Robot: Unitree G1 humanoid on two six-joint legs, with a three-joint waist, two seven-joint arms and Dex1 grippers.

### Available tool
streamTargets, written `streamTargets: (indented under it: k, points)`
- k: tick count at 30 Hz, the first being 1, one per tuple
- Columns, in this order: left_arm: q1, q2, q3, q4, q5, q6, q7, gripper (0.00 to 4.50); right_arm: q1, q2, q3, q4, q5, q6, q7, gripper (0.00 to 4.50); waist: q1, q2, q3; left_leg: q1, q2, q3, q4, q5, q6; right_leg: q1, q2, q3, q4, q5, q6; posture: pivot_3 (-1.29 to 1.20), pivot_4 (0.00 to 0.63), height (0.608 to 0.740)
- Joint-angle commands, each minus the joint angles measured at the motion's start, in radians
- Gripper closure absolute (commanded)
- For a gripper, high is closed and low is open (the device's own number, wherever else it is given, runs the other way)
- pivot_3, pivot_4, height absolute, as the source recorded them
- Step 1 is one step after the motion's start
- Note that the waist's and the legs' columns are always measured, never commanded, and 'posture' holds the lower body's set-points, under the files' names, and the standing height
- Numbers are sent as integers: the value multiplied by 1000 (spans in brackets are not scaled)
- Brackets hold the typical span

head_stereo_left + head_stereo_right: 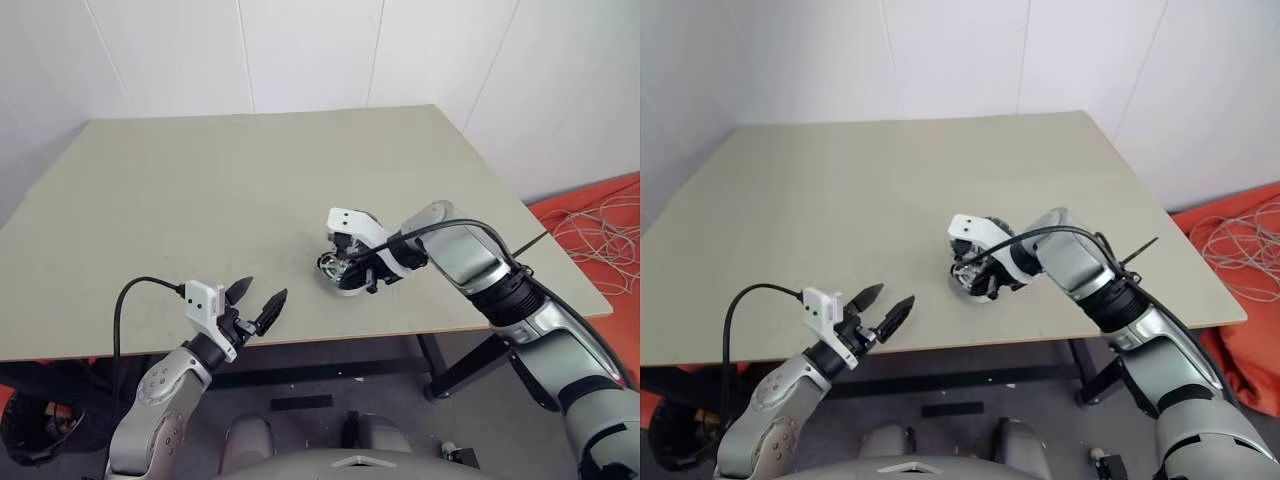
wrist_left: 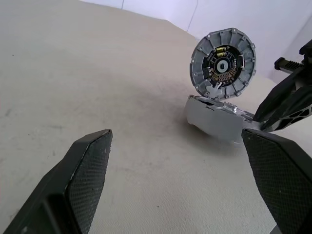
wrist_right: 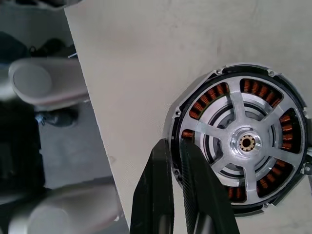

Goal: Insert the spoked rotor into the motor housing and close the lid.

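The motor housing [image 3: 241, 144], a dark ring packed with copper windings, lies on the table near its front edge [image 1: 342, 275]. The silver spoked rotor [image 3: 246, 146] sits inside it, hub centred. The grey ribbed lid [image 2: 223, 63] stands upright at the housing's edge, its dark inner face towards my left gripper. My right gripper [image 3: 175, 144] is shut, tilted downward, its tips over the housing's rim; whether they touch it I cannot tell. My left gripper [image 1: 262, 292] hovers open and empty at the table's front edge, left of the housing and pointing at it.
The beige table [image 1: 250, 180] is bare apart from the motor. Beyond its right edge an orange cloth and coiled white cable [image 1: 600, 230] lie on the floor. White walls stand behind the table.
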Motion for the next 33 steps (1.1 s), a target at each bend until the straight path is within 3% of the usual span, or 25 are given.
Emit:
streamTargets:
  k: [1, 9, 17, 25, 29, 33]
  points:
    - [-7, 4, 11, -14, -16, -8, -7, 0, -54, 8, -46, -38, 26, 110, -86, 4485, 1, 0, 0, 0, 0, 0, 0, 0, 0, 0, 0, 0, 0, 0, 0, 0, 0, 740]
    - [-13, 8, 25, 6, -27, -13, -12, 0, -97, 70, -88, -22, 100, 318, -278, 4485, 11, 0, 0, 2, 0, -1, 2, 0, 0, 4, 0, 0, 0, 0, 1, 0, 0, 740]
    - [-20, 9, 29, 19, -34, -13, -17, 0, -182, 120, -130, -22, 205, 405, -384, 4485, 17, 2, 1, 1, 0, -1, 2, 1, -2, 2, 0, 0, 0, 0, 1, 0, 0, 740]
    - [-14, 5, 31, 25, -39, -17, -26, 0, -218, 229, -216, 93, 291, 414, -519, 4485, 21, 2, 1, 2, 0, -1, 2, 2, -4, 3, 0, 0, 0, 0, 1, 0, 0, 740]
    - [-13, 4, 32, 26, -40, -15, -31, 0, -233, 335, -290, 149, 299, 414, -605, 4485, 19, 2, 1, 2, 0, -1, 2, 2, -5, 2, 0, 0, 1, 0, 1, 0, 0, 740]
    - [-12, 6, 31, 24, -39, -13, -29, 0, -219, 356, -316, 50, 348, 302, -579, 4485, 21, 2, 1, 0, 0, -1, 2, 3, -5, 0, 0, 0, 2, 0, 1, 0, 0, 740]
